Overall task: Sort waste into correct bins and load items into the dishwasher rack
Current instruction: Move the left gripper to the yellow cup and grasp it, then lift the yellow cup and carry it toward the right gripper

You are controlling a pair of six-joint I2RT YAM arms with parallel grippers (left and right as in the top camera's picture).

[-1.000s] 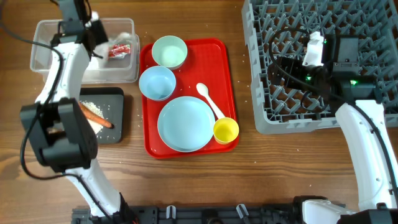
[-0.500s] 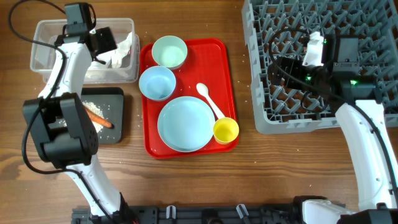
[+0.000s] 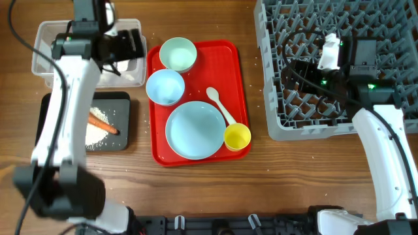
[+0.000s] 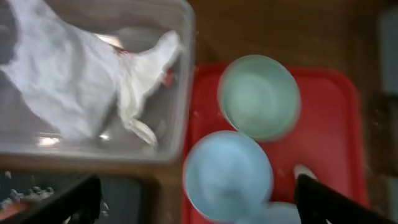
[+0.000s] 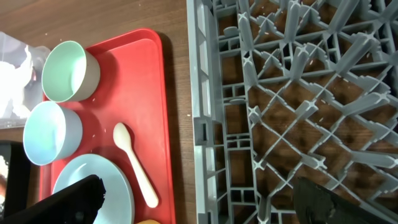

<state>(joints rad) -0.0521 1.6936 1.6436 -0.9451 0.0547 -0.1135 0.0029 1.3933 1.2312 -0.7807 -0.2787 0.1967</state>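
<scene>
The left end effector [image 4: 198,202], spread and empty, has swung from the tub [image 4: 185,74] toward the red tray [image 4: 323,93]. The napkin [image 4: 68,81] lies in the tub, so dishes are likely next. The right end effector [image 5: 199,199], also spread, hovers over the rack [image 5: 292,93].

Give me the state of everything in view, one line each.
Left gripper, open, empty.
Right gripper, open, empty.
Clear tub, holds the crumpled napkin.
Black tray, holds carrot and rice.
Greenish bowl, upright, empty.
Blue bowl, upright, empty.
Plate, flat, empty.
Yellow cup, upright.
Spoon, lying on the red tray.
Rack, no dishes loaded.
</scene>
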